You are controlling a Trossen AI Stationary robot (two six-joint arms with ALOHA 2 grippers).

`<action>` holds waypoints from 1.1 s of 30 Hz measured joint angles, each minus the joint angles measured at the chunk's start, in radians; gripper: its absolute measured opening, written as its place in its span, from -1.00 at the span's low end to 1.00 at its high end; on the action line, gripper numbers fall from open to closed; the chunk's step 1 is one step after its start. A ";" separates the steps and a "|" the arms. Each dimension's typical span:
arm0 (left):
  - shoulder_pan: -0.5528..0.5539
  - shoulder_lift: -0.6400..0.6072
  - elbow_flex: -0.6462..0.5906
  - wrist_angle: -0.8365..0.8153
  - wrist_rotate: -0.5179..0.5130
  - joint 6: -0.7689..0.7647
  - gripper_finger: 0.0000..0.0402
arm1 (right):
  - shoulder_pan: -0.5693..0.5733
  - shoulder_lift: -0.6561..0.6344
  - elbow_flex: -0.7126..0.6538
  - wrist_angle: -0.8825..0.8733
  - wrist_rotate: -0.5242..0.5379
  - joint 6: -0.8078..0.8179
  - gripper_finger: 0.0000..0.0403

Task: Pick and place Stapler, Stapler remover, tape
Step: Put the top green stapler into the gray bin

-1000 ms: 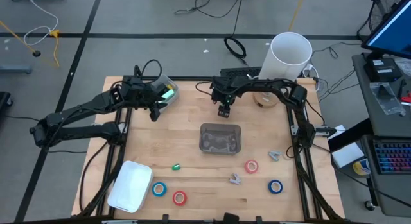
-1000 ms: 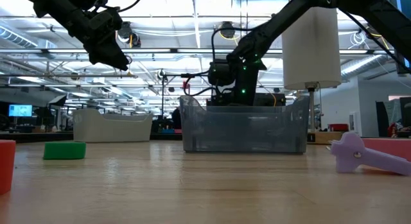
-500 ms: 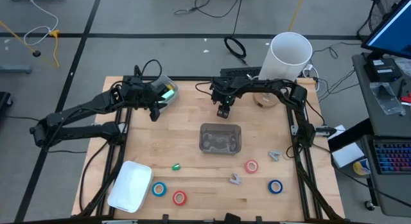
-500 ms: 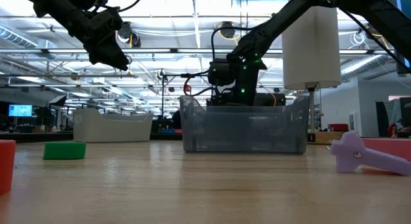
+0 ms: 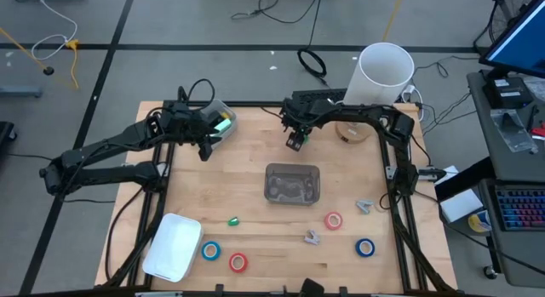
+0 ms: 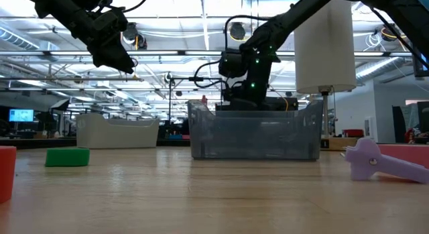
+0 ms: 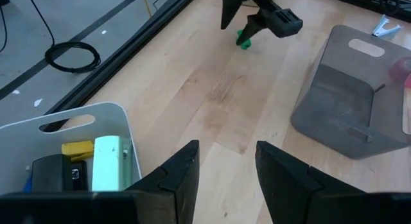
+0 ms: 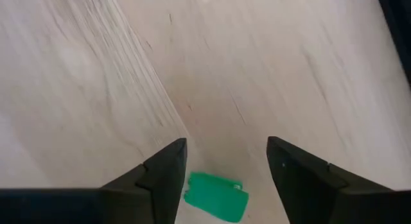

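While the tape rolls (image 5: 210,250) lie loose near the table's (image 5: 255,161) front edge, two blue and two red, the clear bin (image 5: 293,183) sits mid-table. Just behind it the right gripper (image 5: 295,144) hangs pointing down, jaws spread and empty, with a small green piece (image 8: 215,196) on the wood below. At the back left corner the left gripper (image 7: 225,147) hovers, jaws apart and empty, beside the white bin (image 7: 77,118) that holds the mint stapler (image 7: 109,163).

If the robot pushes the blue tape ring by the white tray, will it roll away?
Probably not: the blue tape ring lies flat on the table, so it would likely slide. It looks small and hollow, so probably light. Stood on edge, it might roll.
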 joint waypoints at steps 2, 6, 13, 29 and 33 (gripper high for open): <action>0.000 0.000 0.000 0.000 0.000 -0.004 -0.24 | -0.003 -0.002 0.000 -0.028 0.002 0.037 0.07; 0.000 0.000 0.000 0.000 0.000 -0.009 -0.24 | -0.009 -0.002 0.000 -0.084 0.065 0.091 0.08; 0.000 0.000 0.000 0.000 0.000 -0.010 -0.24 | -0.018 -0.003 0.000 -0.091 0.079 0.165 0.10; -0.022 0.000 0.000 0.000 0.001 -0.015 -0.24 | -0.025 0.005 -0.061 -0.084 0.044 0.288 0.25; -0.022 0.000 0.000 0.000 0.001 -0.015 -0.24 | -0.025 0.005 -0.061 -0.078 0.043 0.336 0.30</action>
